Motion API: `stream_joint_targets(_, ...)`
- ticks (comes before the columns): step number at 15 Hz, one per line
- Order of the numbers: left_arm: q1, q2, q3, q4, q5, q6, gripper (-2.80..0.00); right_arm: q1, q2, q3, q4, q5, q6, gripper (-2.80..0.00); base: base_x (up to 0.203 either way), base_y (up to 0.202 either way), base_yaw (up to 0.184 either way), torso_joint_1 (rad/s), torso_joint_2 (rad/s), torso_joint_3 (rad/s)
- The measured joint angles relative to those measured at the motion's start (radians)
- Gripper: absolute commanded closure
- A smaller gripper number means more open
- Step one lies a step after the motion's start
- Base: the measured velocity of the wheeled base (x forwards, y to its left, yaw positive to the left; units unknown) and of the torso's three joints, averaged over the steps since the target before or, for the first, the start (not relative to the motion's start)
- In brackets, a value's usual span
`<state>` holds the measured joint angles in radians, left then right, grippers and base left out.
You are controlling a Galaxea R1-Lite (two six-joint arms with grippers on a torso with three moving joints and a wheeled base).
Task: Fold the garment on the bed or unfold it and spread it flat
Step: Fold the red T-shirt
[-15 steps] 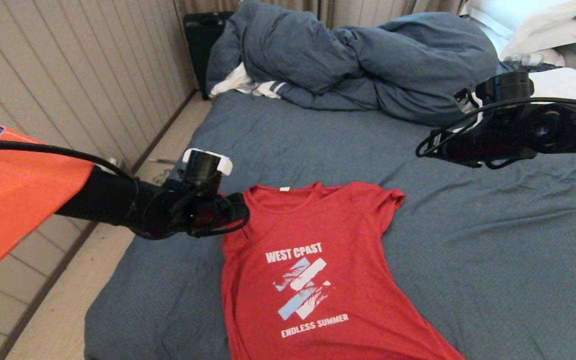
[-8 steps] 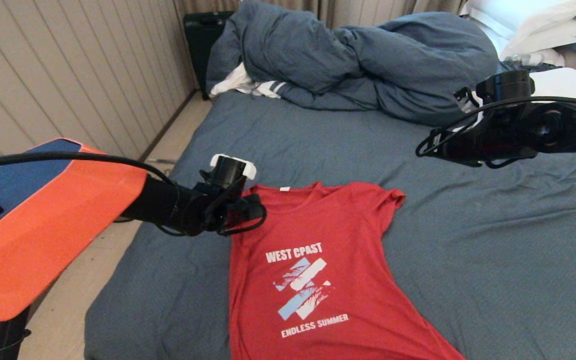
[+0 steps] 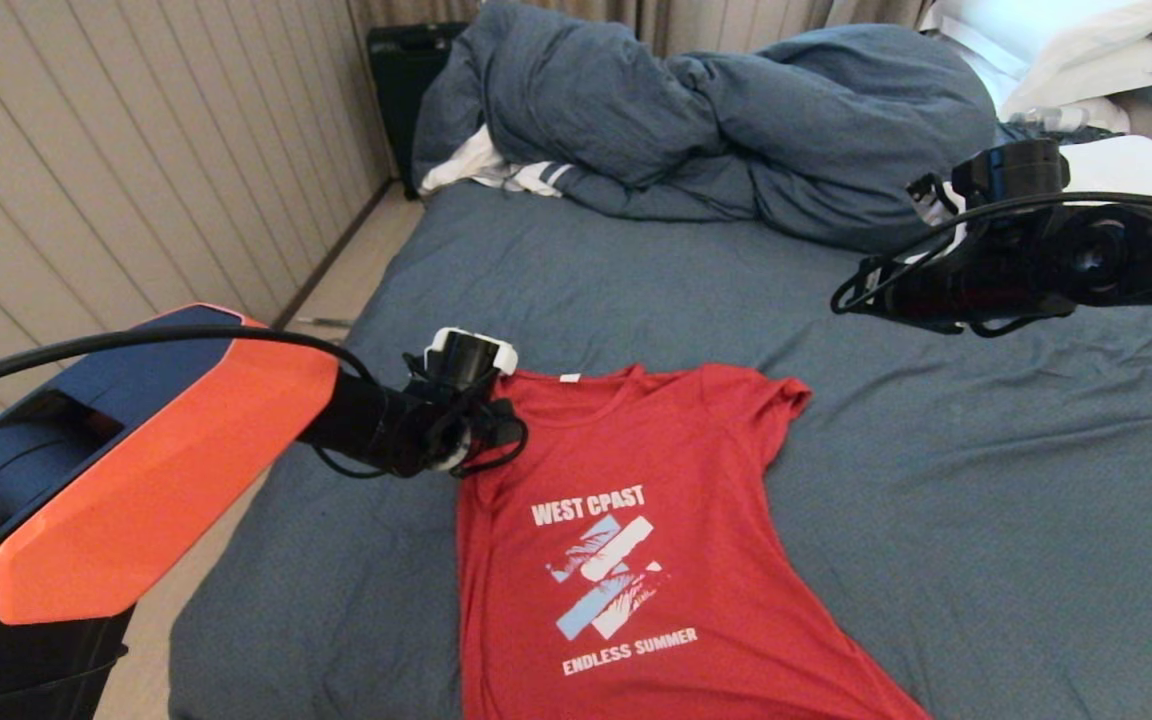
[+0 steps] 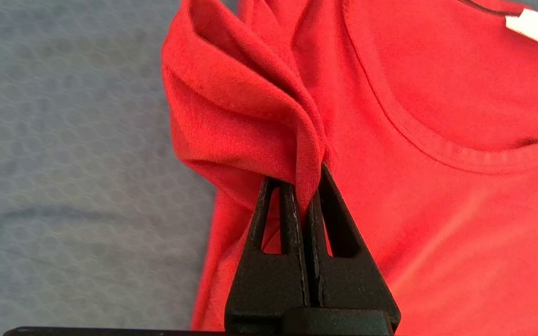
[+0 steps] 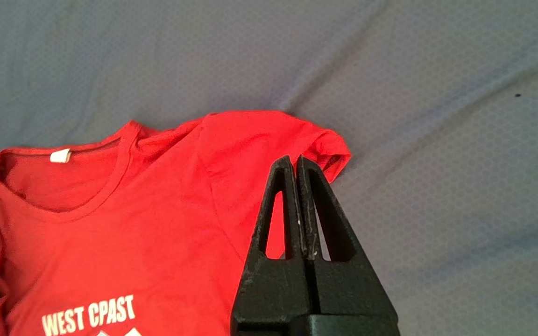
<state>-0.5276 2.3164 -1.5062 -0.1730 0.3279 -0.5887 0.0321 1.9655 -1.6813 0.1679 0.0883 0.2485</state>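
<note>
Garment [image 3: 626, 540] face-up, collar toward duvet [image 3: 696, 120].

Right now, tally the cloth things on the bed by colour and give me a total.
Red: 1, the T-shirt, its sleeve pinched by the left gripper.
Blue-grey: 2, the duvet and the sheet.
White: 2, the striped cloth and the pillows, counted as one group since their number is unclear.
Total: 5.

Red T-shirt [image 3: 636, 540] print-up on bed [image 3: 986, 520], one sleeve bunched.
</note>
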Motion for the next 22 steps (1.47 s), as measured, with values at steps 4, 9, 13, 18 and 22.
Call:
stream_joint_targets(4,-0.095,-0.052,0.014,0.002,0.002,0.001,0.00,0.000,0.000,-0.003,0.001,0.000,0.000,0.00,0.000,0.000,0.000,0.000,0.00,0.000)
stream_joint_targets(9,-0.127,-0.066,0.014,0.010,0.005,0.011,0.00,0.000,0.002,-0.004,0.001,0.000,-0.001,0.00,0.000,0.000,0.000,0.000,0.00,0.000)
stream_joint_targets(13,-0.128,-0.060,0.019,0.011,0.004,0.024,0.00,0.000,0.003,-0.004,0.000,0.000,-0.001,0.00,0.000,0.000,0.000,0.000,0.00,0.000)
stream_joint_targets(18,-0.155,-0.081,0.035,0.004,0.006,0.023,0.00,0.000,0.005,0.001,0.000,0.000,-0.003,0.00,0.000,0.000,0.000,0.000,0.00,0.000)
stream_joint_targets(22,-0.169,-0.089,0.040,0.005,0.009,0.023,-2.80,0.000,0.004,0.001,0.000,0.000,-0.003,0.00,0.000,0.000,0.000,0.000,0.00,0.000)
